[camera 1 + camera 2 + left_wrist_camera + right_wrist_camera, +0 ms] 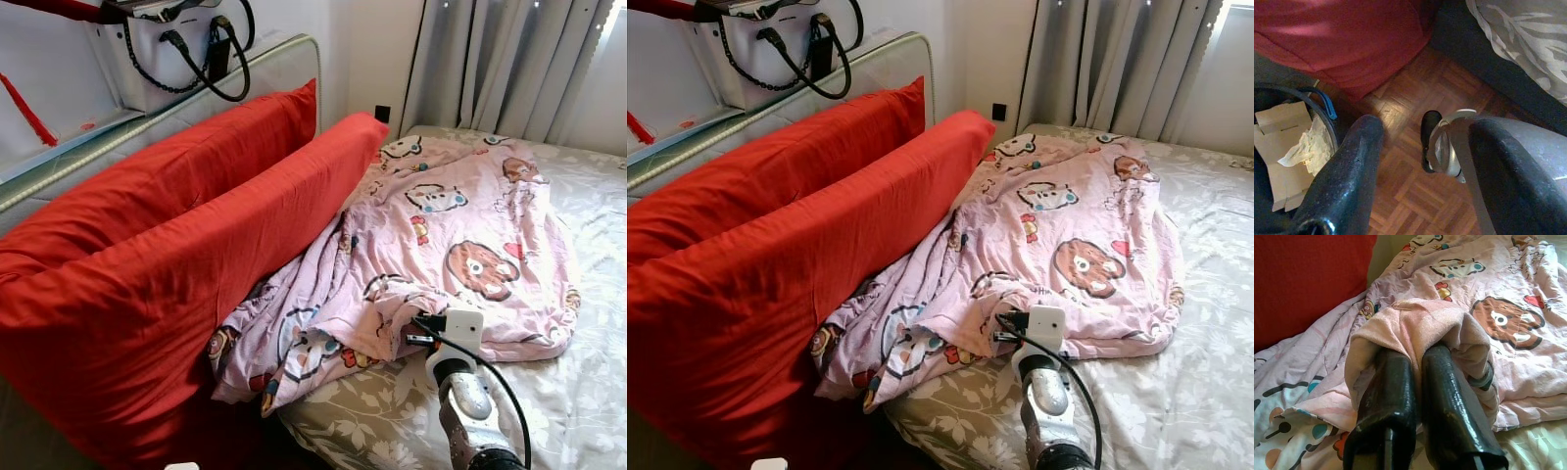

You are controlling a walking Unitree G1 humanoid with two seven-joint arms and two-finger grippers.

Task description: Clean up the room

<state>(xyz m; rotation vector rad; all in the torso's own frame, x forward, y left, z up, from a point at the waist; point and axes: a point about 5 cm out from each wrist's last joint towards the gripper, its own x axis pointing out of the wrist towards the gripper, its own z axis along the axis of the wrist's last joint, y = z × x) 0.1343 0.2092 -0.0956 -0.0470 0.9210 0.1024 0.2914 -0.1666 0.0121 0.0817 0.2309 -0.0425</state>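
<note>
One pink cartoon-print blanket (441,245), rumpled across the bed (578,392), its near hem hanging over the mattress edge at the left corner. Right gripper (1418,357): fingers together, pinching a fold of that hem. Two red pillows (196,245) upright against the headboard (284,59); bare floral sheet lies open beyond the blanket. Left gripper (1422,147): fingers apart, holding nothing, above parquet floor (1410,196) beside one bin (1283,147) of cardboard.

Grey curtains (509,64), white handbag (171,44) on headboard ledge (147,117), parquet floor (1415,196)
</note>
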